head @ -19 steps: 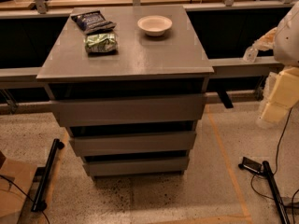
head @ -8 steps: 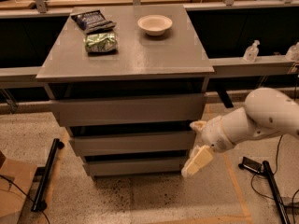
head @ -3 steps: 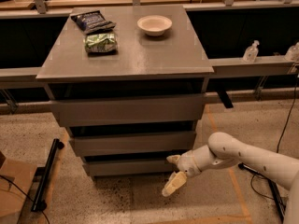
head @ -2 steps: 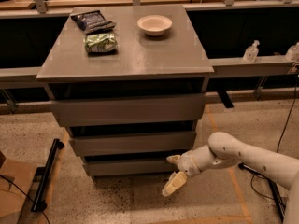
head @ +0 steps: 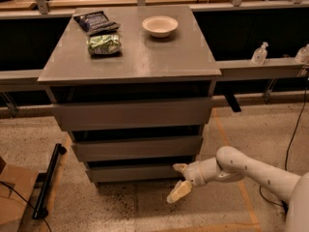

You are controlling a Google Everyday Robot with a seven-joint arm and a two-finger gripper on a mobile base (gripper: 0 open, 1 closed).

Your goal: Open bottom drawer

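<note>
The bottom drawer (head: 140, 173) is the lowest and slimmest of three grey fronts in the cabinet, and its front stands about flush under the middle drawer (head: 137, 148). My gripper (head: 179, 180) is low, just in front of the drawer's right end, reaching in from the right on a white arm (head: 251, 170). Its two cream fingers are spread apart: the upper one (head: 180, 167) sits near the drawer's top right edge, and the lower one (head: 179, 192) hangs below the front. It holds nothing.
The cabinet top (head: 159, 57) carries a white bowl (head: 160, 25), a green snack bag (head: 104, 44) and a dark chip bag (head: 94, 21). A black stand (head: 48, 180) lies on the floor at the left. A cable (head: 294, 129) runs at the right. Bottles (head: 259, 53) stand on the right ledge.
The arm came in from the far right and dropped from about top-drawer height to the bottom drawer's right end. Over the last second it has kept moving slowly.
</note>
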